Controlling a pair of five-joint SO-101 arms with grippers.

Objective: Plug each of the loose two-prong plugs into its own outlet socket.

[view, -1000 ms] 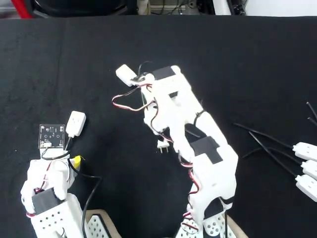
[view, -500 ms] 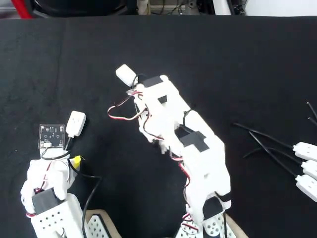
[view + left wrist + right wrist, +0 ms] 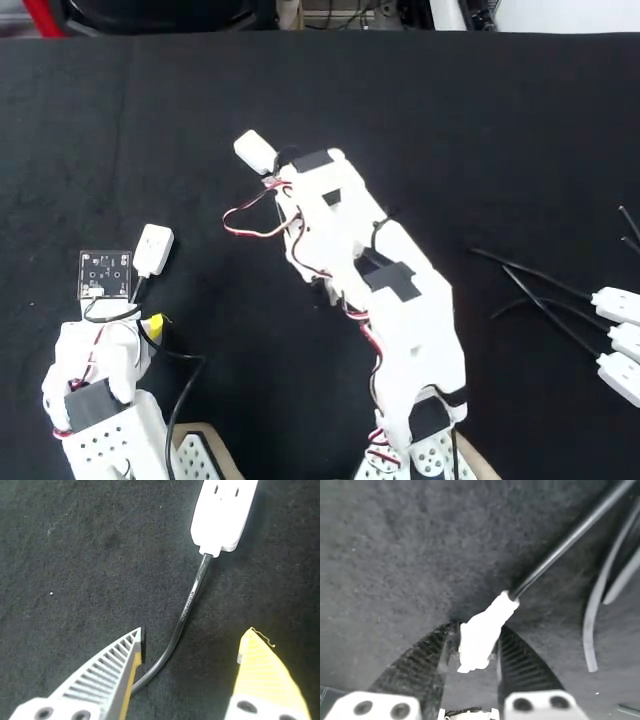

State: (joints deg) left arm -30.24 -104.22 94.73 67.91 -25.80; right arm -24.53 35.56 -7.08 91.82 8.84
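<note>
My right gripper (image 3: 477,630) is shut on a small white plug (image 3: 479,642) whose black cable runs away over the cloth. In the high view a white outlet socket pokes out past the end of the right arm (image 3: 272,172), left of the table's middle. My left gripper (image 3: 192,645) stands open, low at the front left. A black cable (image 3: 187,610) passes between its fingers up to a white outlet socket (image 3: 225,512). The same outlet socket (image 3: 153,248) lies just beyond the left gripper (image 3: 140,318) in the high view.
A small dark square board (image 3: 105,274) lies beside the left outlet. At the right edge lie three white outlet sockets (image 3: 615,302) with black cables (image 3: 530,285) trailing toward the middle. The table is covered in black cloth (image 3: 480,130).
The right arm swung left and now covers the loose two-prong plug that lay on the cloth beneath it. The white outlet socket past its end did not move. The left arm stayed still.
</note>
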